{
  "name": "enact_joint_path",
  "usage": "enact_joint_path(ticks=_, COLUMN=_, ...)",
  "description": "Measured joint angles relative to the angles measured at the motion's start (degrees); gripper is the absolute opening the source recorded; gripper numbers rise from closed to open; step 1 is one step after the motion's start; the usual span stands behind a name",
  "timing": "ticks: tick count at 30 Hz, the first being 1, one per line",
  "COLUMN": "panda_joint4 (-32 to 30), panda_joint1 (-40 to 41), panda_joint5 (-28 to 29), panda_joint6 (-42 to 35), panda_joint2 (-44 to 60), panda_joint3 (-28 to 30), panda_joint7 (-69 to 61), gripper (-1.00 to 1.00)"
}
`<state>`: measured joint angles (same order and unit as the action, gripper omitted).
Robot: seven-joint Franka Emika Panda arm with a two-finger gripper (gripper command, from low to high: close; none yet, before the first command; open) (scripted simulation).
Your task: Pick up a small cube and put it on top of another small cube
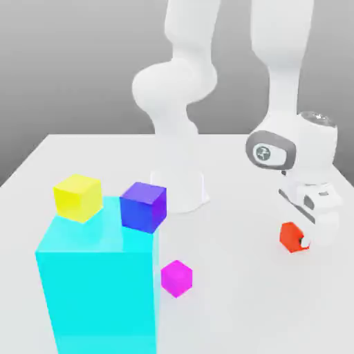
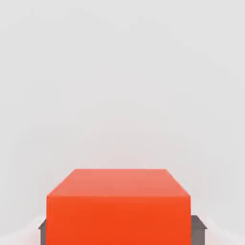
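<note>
At the exterior view's right, low over the white surface (image 1: pixel 228 235), the gripper (image 1: pixel 304 238) is clenched on the red cube (image 1: pixel 291 236); in the hand view the red cube (image 2: pixel 118 206) sits squarely between two dark fingers (image 2: pixel 198 229) that press its sides, so the grasp step looks done and the carry is what comes next. The cube appears to be at or just above the surface; which of the two cannot be told. The blue cube (image 1: pixel 143 206), the target, rests on top of the big cyan block (image 1: pixel 100 283) at the exterior view's left, just beside a yellow cube (image 1: pixel 77 197) on that same top. A magenta cube (image 1: pixel 176 278) lies on the surface near the block's foot. The next move probably calls for a lift high enough to clear the block and the blue cube, then travel across toward the exterior view's left, staying clear of the yellow cube, and a level descent squarely onto the blue cube's top face before letting go.
</note>
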<state>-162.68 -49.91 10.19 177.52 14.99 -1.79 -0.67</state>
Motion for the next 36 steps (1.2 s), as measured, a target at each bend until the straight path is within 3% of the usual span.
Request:
enact_joint_path(ticks=3, panda_joint4=-0.3, panda_joint1=0.9, panda_joint5=-0.4, panda_joint6=-1.3, panda_joint2=-1.6, panda_joint3=-1.0, panda_joint7=-0.4, gripper=-1.00)
enact_joint_path(ticks=9, panda_joint4=-2.6, panda_joint1=3.2, panda_joint5=-9.1, panda_joint6=-10.9, panda_joint2=-13.5, panda_joint3=-5.6, panda_joint7=-6.7, gripper=-1.00)
enact_joint_path(ticks=11, panda_joint4=-1.3, panda_joint1=3.0, panda_joint5=-10.1, panda_joint6=-15.1, panda_joint2=-16.6, panda_joint3=-3.8, panda_joint7=-7.2, gripper=-1.00)
enact_joint_path(ticks=30, panda_joint4=25.8, panda_joint1=34.3, panda_joint5=-3.1, panda_joint6=-62.1, panda_joint2=-37.3, panda_joint3=19.1, panda_joint7=0.8, gripper=-1.00)
enact_joint_path(ticks=34, panda_joint4=22.3, panda_joint1=36.0, panda_joint5=-2.7, panda_joint6=-56.9, panda_joint2=-35.6, panda_joint3=21.0, panda_joint7=0.9, gripper=-1.00)
enact_joint_path(ticks=35, panda_joint4=21.2, panda_joint1=36.1, panda_joint5=-2.7, panda_joint6=-55.3, panda_joint2=-35.0, panda_joint3=21.2, panda_joint7=0.8, gripper=1.00)
enact_joint_path(ticks=36, panda_joint4=21.2, panda_joint1=36.1, panda_joint5=-2.7, panda_joint6=-55.3, panda_joint2=-35.0, panda_joint3=21.2, panda_joint7=0.8, gripper=1.00)
